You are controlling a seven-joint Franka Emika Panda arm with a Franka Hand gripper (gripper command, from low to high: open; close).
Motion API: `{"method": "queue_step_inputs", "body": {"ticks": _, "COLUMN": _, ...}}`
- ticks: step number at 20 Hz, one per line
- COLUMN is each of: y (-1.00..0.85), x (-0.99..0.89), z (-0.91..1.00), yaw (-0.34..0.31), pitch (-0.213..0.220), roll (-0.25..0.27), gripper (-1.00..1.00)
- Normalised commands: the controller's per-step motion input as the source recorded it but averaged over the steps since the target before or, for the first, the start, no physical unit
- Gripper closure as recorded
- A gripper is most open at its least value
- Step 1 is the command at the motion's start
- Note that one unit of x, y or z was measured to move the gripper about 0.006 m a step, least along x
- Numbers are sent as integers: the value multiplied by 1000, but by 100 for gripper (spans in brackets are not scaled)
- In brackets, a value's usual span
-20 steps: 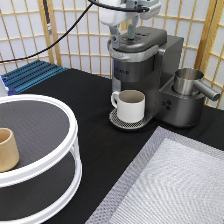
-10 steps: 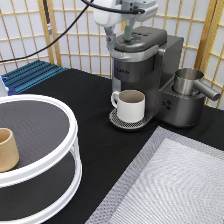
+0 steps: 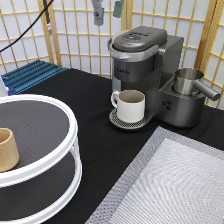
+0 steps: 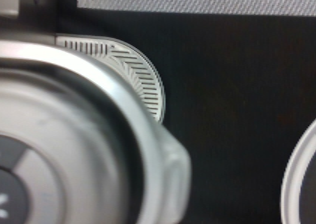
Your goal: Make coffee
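The grey coffee machine (image 3: 145,65) stands at the back with its lid down. A white handled mug (image 3: 131,105) sits on the machine's round drip tray (image 3: 120,121) under the spout. My gripper (image 3: 108,10) hangs at the exterior view's top, above the machine's lid and a little to its left, open and empty. Only its two fingertips (image 3: 98,14) show. The coffee pod is not in view. The wrist view looks down on the machine's lid (image 4: 50,150) and the drip tray (image 4: 140,80).
A white two-tier turntable (image 3: 60,165) stands at the exterior view's left with a tan handleless cup (image 3: 7,149) on its upper shelf. A metal jug (image 3: 187,80) sits on the machine's right side. A grey mat (image 3: 175,185) lies at the bottom right. A blue rack (image 3: 30,75) is at the back left.
My gripper has risen from just above the machine's lid to the exterior view's top edge. The mug and machine have not moved.
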Motion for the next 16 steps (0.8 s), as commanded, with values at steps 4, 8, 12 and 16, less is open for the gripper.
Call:
{"method": "queue_step_inputs", "body": {"ticks": 4, "y": -917, "x": -134, "z": -567, "yaw": 23, "pitch": -6, "roll": 129, "gripper": -100}}
{"method": "queue_step_inputs", "body": {"ticks": 8, "y": -439, "x": -652, "z": -549, "yaw": 1, "pitch": -227, "roll": -32, "gripper": -100}}
{"method": "queue_step_inputs", "body": {"ticks": 12, "y": 28, "x": -794, "z": -334, "yaw": 0, "pitch": -322, "roll": -153, "gripper": -100}}
{"method": "queue_step_inputs", "body": {"ticks": 16, "y": 186, "x": -560, "z": -51, "yaw": 2, "pitch": -375, "roll": -159, "gripper": -100}}
